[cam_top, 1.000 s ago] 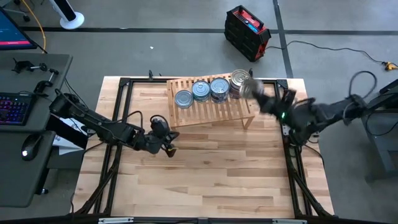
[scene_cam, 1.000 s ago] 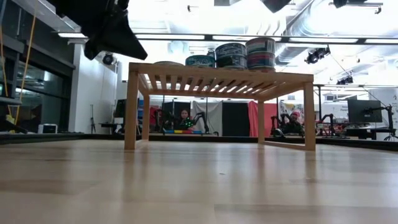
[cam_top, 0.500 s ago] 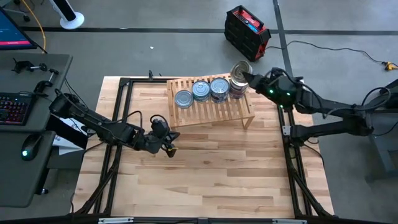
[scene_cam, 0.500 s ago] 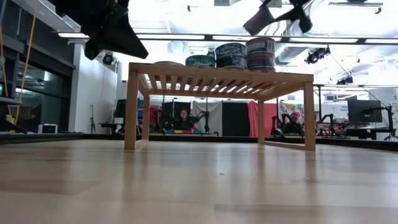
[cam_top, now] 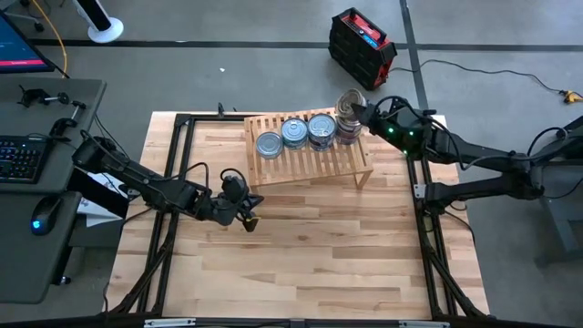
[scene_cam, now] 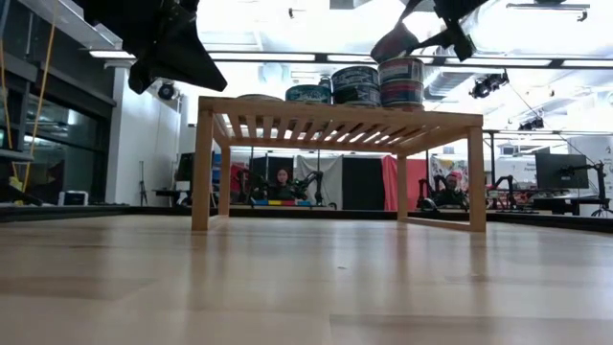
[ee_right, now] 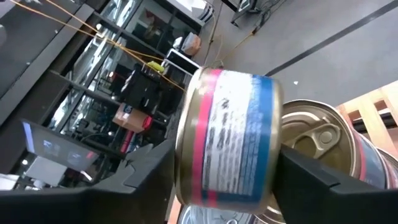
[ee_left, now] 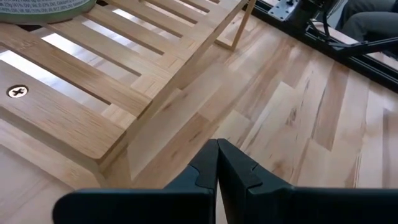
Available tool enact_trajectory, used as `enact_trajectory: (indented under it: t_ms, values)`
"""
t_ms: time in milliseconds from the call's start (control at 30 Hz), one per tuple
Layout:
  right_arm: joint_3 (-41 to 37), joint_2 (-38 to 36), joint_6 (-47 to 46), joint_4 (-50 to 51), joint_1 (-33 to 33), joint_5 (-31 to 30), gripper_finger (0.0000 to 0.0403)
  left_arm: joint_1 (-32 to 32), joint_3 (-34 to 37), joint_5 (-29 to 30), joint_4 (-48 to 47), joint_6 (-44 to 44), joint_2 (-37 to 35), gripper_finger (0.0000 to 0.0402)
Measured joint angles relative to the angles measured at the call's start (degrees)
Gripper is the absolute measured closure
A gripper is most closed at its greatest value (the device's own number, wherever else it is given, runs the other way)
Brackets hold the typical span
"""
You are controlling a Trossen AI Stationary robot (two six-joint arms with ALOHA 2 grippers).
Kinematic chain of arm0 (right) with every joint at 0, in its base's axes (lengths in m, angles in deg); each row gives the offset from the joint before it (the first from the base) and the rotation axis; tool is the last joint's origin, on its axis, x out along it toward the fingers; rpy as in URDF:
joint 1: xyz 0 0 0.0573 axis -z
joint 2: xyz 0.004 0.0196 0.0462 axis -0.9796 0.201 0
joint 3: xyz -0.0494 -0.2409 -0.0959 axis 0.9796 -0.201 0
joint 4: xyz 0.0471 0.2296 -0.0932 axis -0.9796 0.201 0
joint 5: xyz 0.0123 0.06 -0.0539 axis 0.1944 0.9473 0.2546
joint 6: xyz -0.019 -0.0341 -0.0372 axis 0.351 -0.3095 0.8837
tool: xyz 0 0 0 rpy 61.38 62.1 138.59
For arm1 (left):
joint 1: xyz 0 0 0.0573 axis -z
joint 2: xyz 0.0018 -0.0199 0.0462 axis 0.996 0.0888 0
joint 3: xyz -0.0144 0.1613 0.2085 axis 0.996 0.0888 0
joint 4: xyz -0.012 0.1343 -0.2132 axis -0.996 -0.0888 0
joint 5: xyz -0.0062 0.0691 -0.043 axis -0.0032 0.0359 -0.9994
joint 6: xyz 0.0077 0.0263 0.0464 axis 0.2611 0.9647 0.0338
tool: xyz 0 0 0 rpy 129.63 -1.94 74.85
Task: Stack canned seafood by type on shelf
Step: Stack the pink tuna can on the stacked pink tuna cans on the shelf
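Observation:
The shelf point(cam_top: 310, 162) stands at the table's far middle. On its slats lie a row of tins point(cam_top: 269, 144), point(cam_top: 294, 133), point(cam_top: 321, 129). A taller stack point(cam_top: 347, 129) point(scene_cam: 400, 84) stands at the shelf's right end. My right gripper point(cam_top: 362, 108) reaches in from the right, shut on one tin point(ee_right: 227, 143) with a pink and blue label. That tin hangs tilted point(scene_cam: 393, 43) just over the stack. My left gripper point(cam_top: 248, 217) point(ee_left: 216, 163) is shut with nothing in it. It hovers over the tabletop near the shelf's near left corner. My right gripper pinches the tin between its two fingers, one on each flat end point(ee_right: 181, 163) point(ee_right: 278, 157), with the label wall facing the wrist. The fingers come in about level from the table's right. The tin sits tilted on edge over the stack's pull-ring lid point(ee_right: 318, 134). I cannot tell whether it touches that lid.
Black frame rails point(cam_top: 182, 123) run around the tabletop. Bare wood point(cam_top: 301, 264) lies toward the near edge. A red and black case point(cam_top: 362, 47) sits on the floor beyond the table. A desk with a keyboard point(cam_top: 18, 157) stands to the left.
My right arm has swung from the table's right edge toward the far edge. It has carried the tin to the shelf's right end, where the tin now hangs tilted just above the tall stack. The tins on the shelf have stayed put.

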Motion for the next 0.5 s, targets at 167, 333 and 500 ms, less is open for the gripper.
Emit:
enact_trajectory:
  t_ms: [167, 333, 500]
  values:
    - [0.0, 0.0, 0.0, 0.6, 0.0, 0.0, 0.0166, 0.0, 0.0, 0.0, -0.1, 0.3, 0.0, 0.0401]
    - [0.0, 0.0, 0.6, 0.7, 0.0, 1.8, 0.0164, 0.0, 0.0, 0.0, -0.1, 0.5, 0.0, 0.0401]
    - [0.0, 0.0, 4.0, 0.9, 0.0, 4.1, 0.0163, 0.0, 0.0, 0.0, -0.1, 0.5, 0.0, 0.0401]
